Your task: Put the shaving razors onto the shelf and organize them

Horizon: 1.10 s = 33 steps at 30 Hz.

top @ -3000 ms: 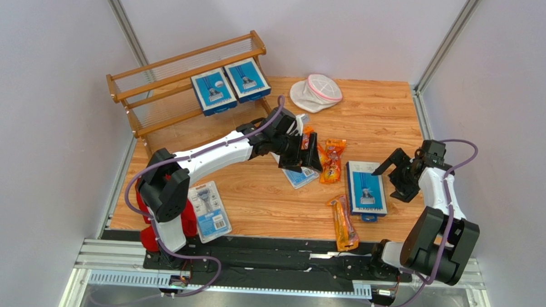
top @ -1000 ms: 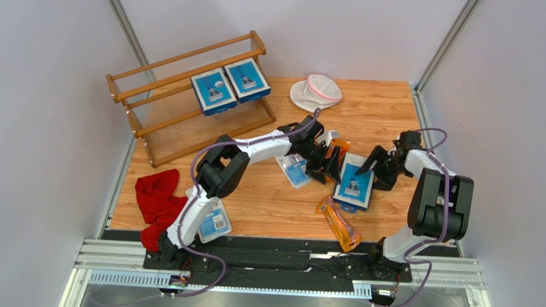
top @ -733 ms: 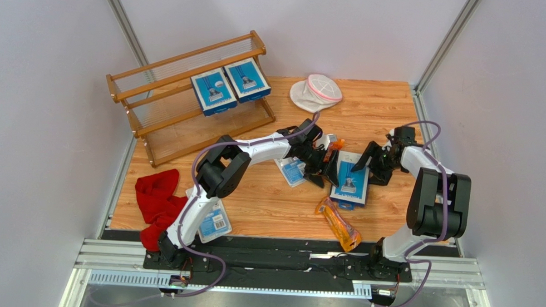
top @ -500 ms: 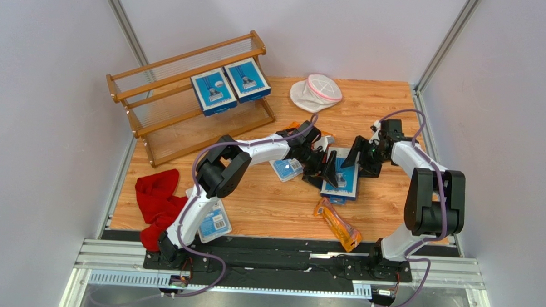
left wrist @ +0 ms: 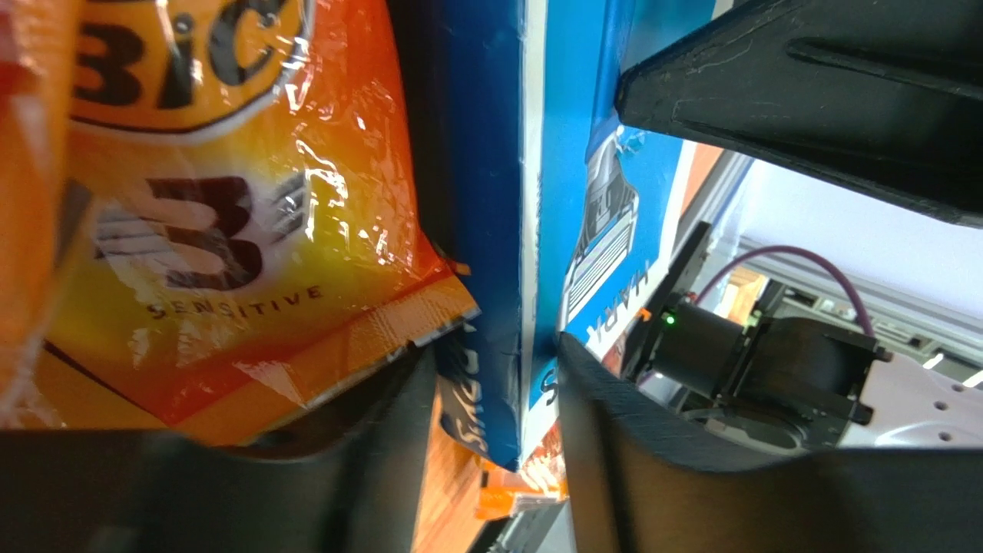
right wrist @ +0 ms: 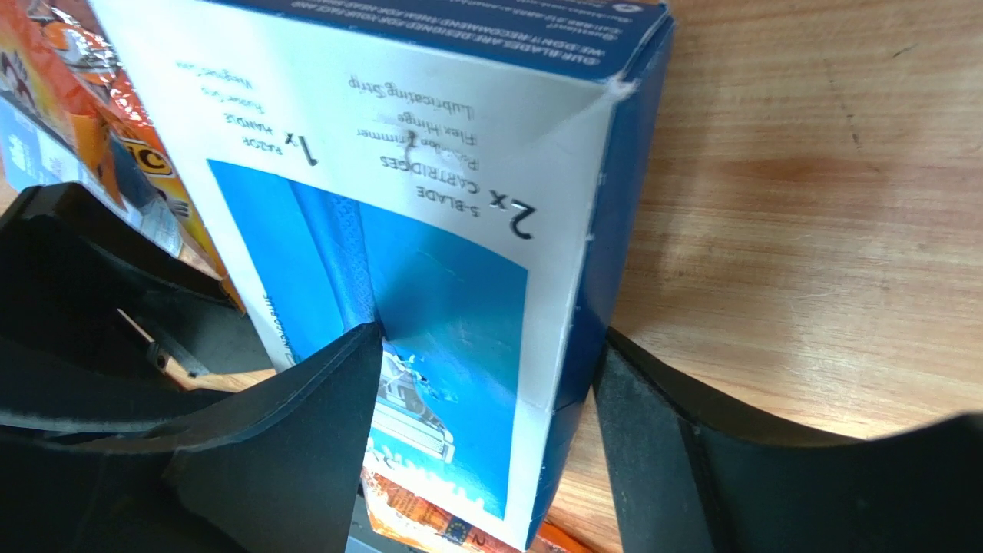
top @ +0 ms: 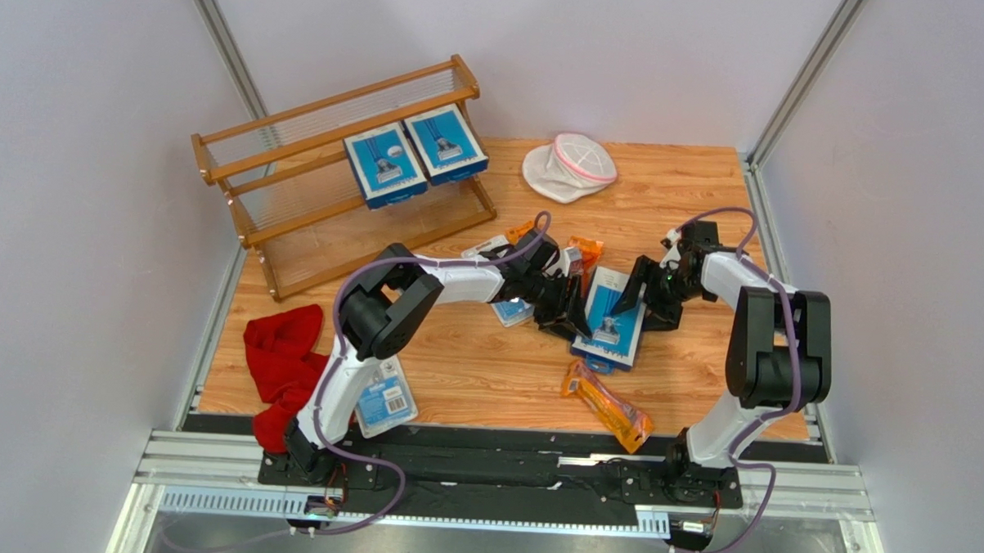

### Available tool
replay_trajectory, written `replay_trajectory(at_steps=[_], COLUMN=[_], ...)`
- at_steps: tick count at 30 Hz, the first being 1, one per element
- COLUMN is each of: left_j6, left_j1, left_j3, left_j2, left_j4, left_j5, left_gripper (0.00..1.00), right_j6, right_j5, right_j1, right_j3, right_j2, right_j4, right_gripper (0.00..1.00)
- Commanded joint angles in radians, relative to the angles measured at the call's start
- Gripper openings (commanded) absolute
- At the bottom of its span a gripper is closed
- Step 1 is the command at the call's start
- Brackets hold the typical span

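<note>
Table [top: 672, 185]: a wooden top with walls close on three sides. Bare wood shows at the far right, behind the right arm.
Shelf [top: 339, 226]: it stands at the far left corner, turned at a slant. Bare slats show on the left part of the top tier and along the whole lower tier.
Red cloth [top: 283, 355]: bunched up at the left edge, beside the left arm's base.
White pouch [top: 570, 166]: at the far edge, well apart from both arms.
Middle blue box [top: 615, 315]: in the middle of the table, tipped up, between the two claws.
Shelf boxes [top: 387, 165]: two blue boxes side by side at the right end of the top tier.
Blister packs [top: 382, 396]: one lies by the near edge, one partly under the left arm.
Orange bags [top: 606, 406]: one lies near the front edge, one just beside the middle blue box.
Left claw [left wrist: 496, 346]: it pinches the thin edge of the middle blue box.
Right claw [right wrist: 490, 334]: it is spread wide, with a finger pressed on each side of the same box.
</note>
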Motion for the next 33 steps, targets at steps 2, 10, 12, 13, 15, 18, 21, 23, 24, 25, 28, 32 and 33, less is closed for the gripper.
replay_trajectory(at_steps=[2,10,12,13,15,18,21,23,24,25,28,32,33], left_j6=[-0.023,0.025,0.026,0.026,0.023,0.014,0.009,0.008,0.005,0.003,-0.015,-0.084,-0.098], left_j1=[0.001,-0.011,-0.010,-0.011,-0.010,-0.010,-0.007,-0.004,0.002,0.007,0.028,0.070,0.077], left_j3=[-0.007,0.013,-0.004,-0.016,-0.027,-0.042,-0.051,-0.056,-0.059,-0.062,-0.094,-0.156,-0.166], left_j2=[-0.033,-0.070,-0.100,-0.109,-0.145,-0.204,-0.270,-0.300,-0.329,-0.343,-0.402,-0.491,-0.504], left_j4=[0.179,0.167,0.167,0.170,0.173,0.172,0.137,0.115,0.091,0.088,0.054,0.077,0.104], left_j5=[0.014,0.085,0.081,0.079,0.077,0.073,0.044,0.027,0.010,0.001,-0.030,-0.070,-0.073], left_gripper=[0.38,0.00,0.00,0.00,0.00,0.00,0.00,0.00,0.00,0.00,0.00,0.00,0.00], right_j6=[-0.021,-0.011,0.005,0.015,0.045,0.099,0.148,0.168,0.192,0.203,0.258,0.384,0.416], right_j5=[-0.027,-0.003,0.005,0.007,0.005,-0.006,-0.021,-0.027,-0.024,-0.022,-0.016,-0.068,-0.085], right_j1=[0.003,0.003,0.003,0.003,0.003,0.003,0.003,0.001,0.003,0.003,0.001,0.003,0.001], right_j3=[0.033,0.001,-0.004,-0.010,-0.019,-0.040,-0.065,-0.083,-0.090,-0.096,-0.120,-0.195,-0.246], right_j2=[0.009,-0.132,-0.182,-0.234,-0.294,-0.403,-0.495,-0.537,-0.584,-0.607,-0.705,-0.848,-0.920], right_j4=[-0.022,0.009,0.004,0.004,0.004,0.014,0.015,0.014,0.011,0.009,0.010,0.117,0.150], right_gripper=[0.69,0.69,0.70,0.70,0.73,0.77,0.79,0.81,0.81,0.82,0.85,0.87,0.87])
